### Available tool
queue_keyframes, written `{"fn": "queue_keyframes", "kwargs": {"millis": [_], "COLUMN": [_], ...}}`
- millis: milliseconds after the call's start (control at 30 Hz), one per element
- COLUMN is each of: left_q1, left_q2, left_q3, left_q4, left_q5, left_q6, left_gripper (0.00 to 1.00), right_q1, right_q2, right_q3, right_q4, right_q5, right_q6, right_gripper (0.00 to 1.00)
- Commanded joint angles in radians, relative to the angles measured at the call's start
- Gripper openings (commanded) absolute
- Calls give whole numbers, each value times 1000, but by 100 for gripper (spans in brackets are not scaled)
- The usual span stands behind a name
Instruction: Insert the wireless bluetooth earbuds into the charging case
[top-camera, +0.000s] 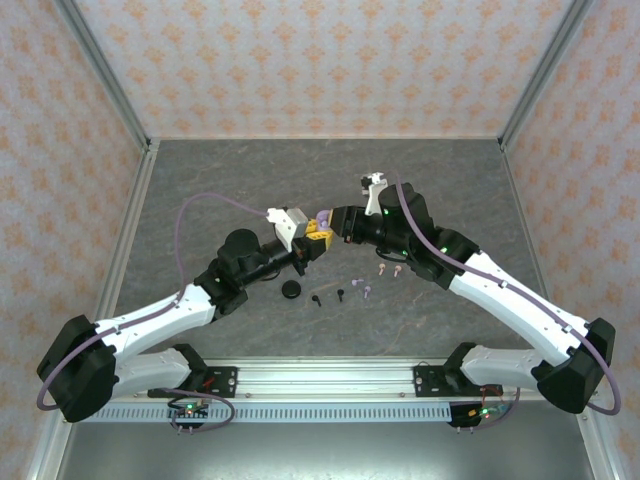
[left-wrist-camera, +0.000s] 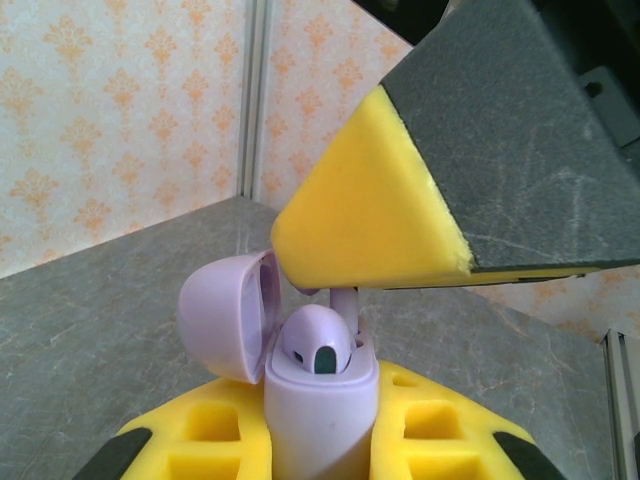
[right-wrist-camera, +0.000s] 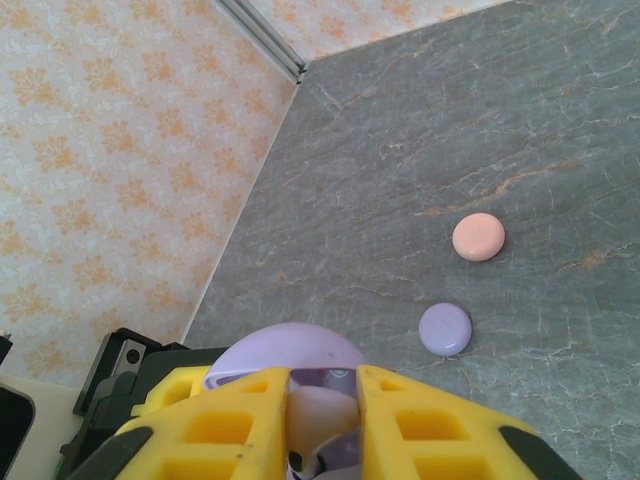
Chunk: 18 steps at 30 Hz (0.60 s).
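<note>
Several loose earbuds (top-camera: 341, 294) lie beside a black round case (top-camera: 291, 289)

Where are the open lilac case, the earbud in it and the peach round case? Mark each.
open lilac case (left-wrist-camera: 320, 420): left wrist view, front of its body.
lilac earbud (left-wrist-camera: 305, 338): left wrist view, its rounded head.
peach round case (right-wrist-camera: 478, 237): right wrist view, middle of its top.

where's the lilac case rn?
Top view, table centre: the lilac case sits lid-open between jaws of the left gripper, right gripper holding a lilac earbud in it.
</note>
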Motion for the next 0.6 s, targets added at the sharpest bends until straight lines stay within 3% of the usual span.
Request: {"fn": "queue_keyframes", "kwargs": {"millis": [0,333,467,567], "left_q1": [-7,-7,-7,-6], "left_q2": [-15,-37,-57,-68], "left_q3": [25,12,10,18], "left_q4": [35,67,77,78], "left_q5": [-14,13,34,81], "left_q6": [15,-9,-17,-21], "left_gripper": [0,0,0,0], "right_q1": [8,-25,-125,-164], "right_q2": [-22,-103,-134,-116], "right_q3": [20,96,59,40], "right_q4": [-24,-102,-63,-36], "right_q5": [-19,29,-156,-304], "right_q6": [-27,-161,-176,-175], "right_gripper": [27,61,83,92]}}
